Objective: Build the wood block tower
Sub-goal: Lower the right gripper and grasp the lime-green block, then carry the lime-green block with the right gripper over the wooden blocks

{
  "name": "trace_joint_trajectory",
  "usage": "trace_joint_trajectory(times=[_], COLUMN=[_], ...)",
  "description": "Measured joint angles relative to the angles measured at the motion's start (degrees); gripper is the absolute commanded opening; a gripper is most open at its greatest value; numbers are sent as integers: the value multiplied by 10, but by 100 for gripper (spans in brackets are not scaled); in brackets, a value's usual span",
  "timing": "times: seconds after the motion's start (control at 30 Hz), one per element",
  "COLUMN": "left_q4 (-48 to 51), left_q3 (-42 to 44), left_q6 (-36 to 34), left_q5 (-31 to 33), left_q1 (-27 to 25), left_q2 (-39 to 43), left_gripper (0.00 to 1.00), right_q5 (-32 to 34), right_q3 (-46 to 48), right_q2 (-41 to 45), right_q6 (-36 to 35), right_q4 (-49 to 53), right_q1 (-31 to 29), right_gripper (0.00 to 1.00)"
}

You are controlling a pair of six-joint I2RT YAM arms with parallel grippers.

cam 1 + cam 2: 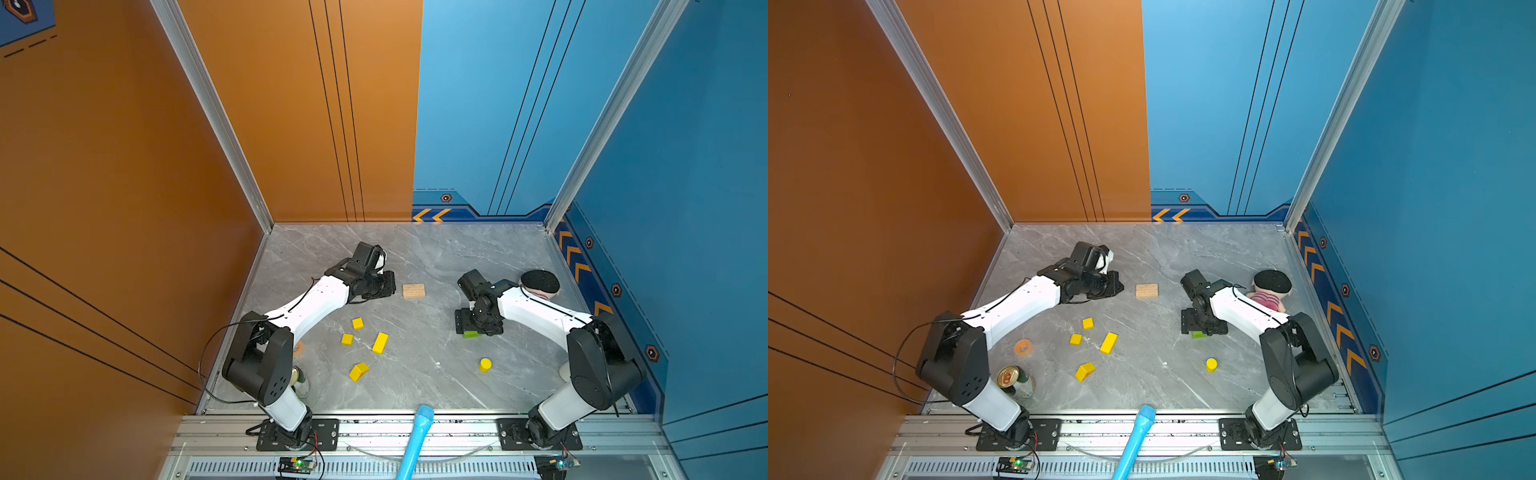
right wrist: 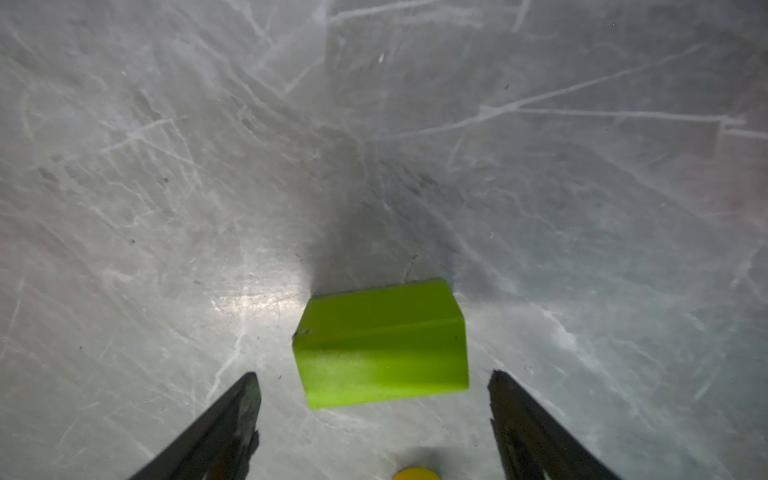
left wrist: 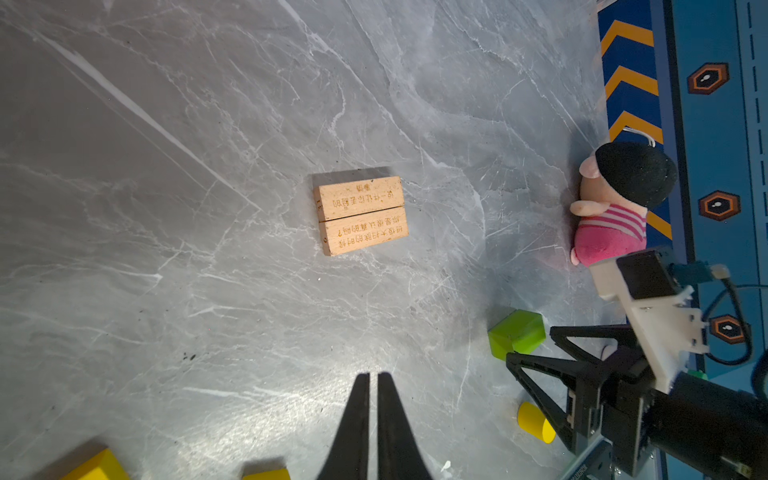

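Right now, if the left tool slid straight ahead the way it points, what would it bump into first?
Most likely the two tan planks, lying side by side straight ahead of the shut left tool. Nothing lies between them, though height is hard to judge.

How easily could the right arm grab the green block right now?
Probably easily: the right gripper hangs over the green block, jaws open wider than it, one on either side, nothing in between.

Green bar [image 1: 471, 334] mostly beneath right arm [image 1: 536, 309]
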State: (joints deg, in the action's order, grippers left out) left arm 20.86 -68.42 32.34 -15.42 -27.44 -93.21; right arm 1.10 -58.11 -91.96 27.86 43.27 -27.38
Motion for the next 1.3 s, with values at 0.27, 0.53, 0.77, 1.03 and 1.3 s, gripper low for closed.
trace_joint_trajectory(times=[0.27,0.53,0.77,1.03,1.3], left_q4=[1,5,9,13,13], left_q3=[0,0,0,0,0], left_q6=[0,0,0,0,-2], left_q5=[0,0,0,0,0], left_q1=[0,0,0,0,2], left_q2=[0,0,0,0,0], left_gripper=[8,7,6,6,6], right_q5=[0,0,0,0,2], right_q3=[5,5,7,7,-38], right_q2=[-2,-18,-18,-18,-18], right_q6=[0,0,2,3,5], right_q4=[-14,-19,-19,-19,-3], right_q1=[0,0,0,0,-5], right_gripper=[78,72,62,60,59])
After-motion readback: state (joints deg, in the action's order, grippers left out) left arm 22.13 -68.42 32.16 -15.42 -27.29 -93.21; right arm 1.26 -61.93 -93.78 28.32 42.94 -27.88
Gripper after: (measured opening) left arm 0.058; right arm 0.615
